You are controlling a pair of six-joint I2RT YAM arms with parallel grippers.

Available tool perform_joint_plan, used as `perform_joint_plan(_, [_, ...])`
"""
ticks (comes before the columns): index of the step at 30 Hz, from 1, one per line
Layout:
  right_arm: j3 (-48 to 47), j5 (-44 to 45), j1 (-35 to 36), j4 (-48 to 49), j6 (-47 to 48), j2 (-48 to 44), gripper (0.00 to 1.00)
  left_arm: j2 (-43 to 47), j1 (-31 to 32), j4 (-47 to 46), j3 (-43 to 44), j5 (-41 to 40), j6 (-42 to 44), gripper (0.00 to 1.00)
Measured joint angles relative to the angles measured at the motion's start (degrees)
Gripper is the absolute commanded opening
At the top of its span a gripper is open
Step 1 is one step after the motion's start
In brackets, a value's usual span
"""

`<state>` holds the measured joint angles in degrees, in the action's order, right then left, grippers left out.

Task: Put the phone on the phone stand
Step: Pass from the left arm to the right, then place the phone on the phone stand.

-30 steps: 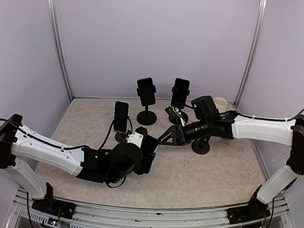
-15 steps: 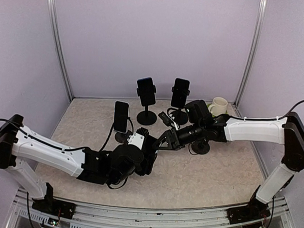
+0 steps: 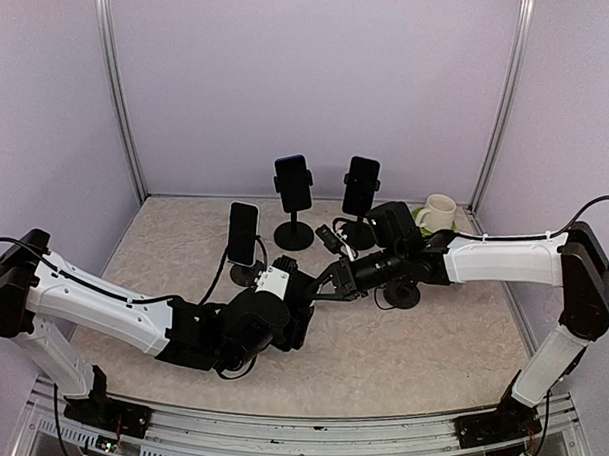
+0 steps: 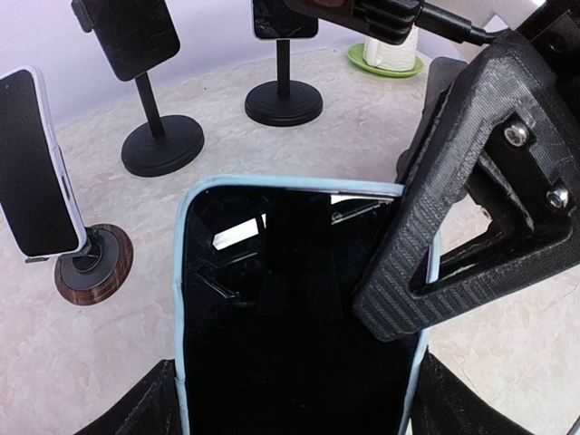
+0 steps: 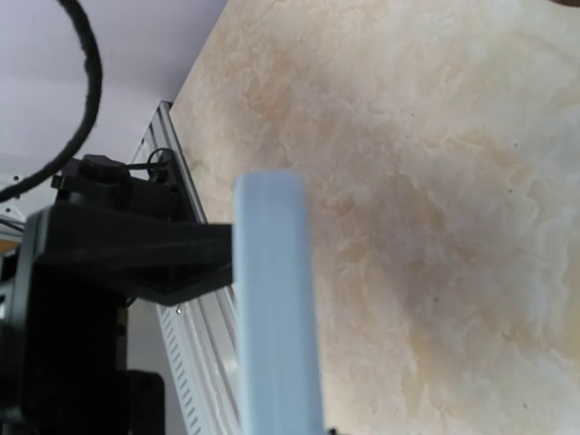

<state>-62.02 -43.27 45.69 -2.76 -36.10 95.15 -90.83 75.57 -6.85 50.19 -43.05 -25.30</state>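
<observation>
Top external view, left to right: the left gripper sits low over the table, well to the left of the empty phone stand. It meets the right gripper, which reaches in from the stand's side. The right forearm passes right above the stand's round base, so that arm is clearly the nearer one to the stand.

The left wrist view shows what they meet over. The phone, in a pale blue case, is off the table and left of the stand, not yet on it. The left fingers are spread wide and pressed against its two long edges near the lower end, so it is held across its width. Its long axis runs straight out from that grip, with the free top end pointing away toward the stand's side of the table.

One right finger lies flat across the screen at the top right corner. The other would be behind the phone and is hidden. The right wrist view sees the phone edge-on as a thin blue strip, so those fingers face its front and back. I cannot tell whether they are already pinching it.

In my judgement, the coming move depends on the right pinch being firm before the left fingers let go.
</observation>
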Motion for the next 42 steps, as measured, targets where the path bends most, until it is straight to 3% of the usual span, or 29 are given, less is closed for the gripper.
perform_joint_plan(9, [0.00,-0.96,0.00,1.42,-1.03,0.00,0.00,0.02,0.13,-0.57,0.00,-1.20,-0.11,0.99])
perform_joint_plan(22, [-2.82,-2.34,-4.96,-1.95,3.85,-0.20,0.00,3.28,1.68,-1.95,-0.11,-1.92,0.09,0.99])
perform_joint_plan(42, [-6.86,0.63,-17.57,-16.57,21.94,-2.93,0.00,6.34,2.03,-4.76,-4.09,-1.97,-0.07,0.99])
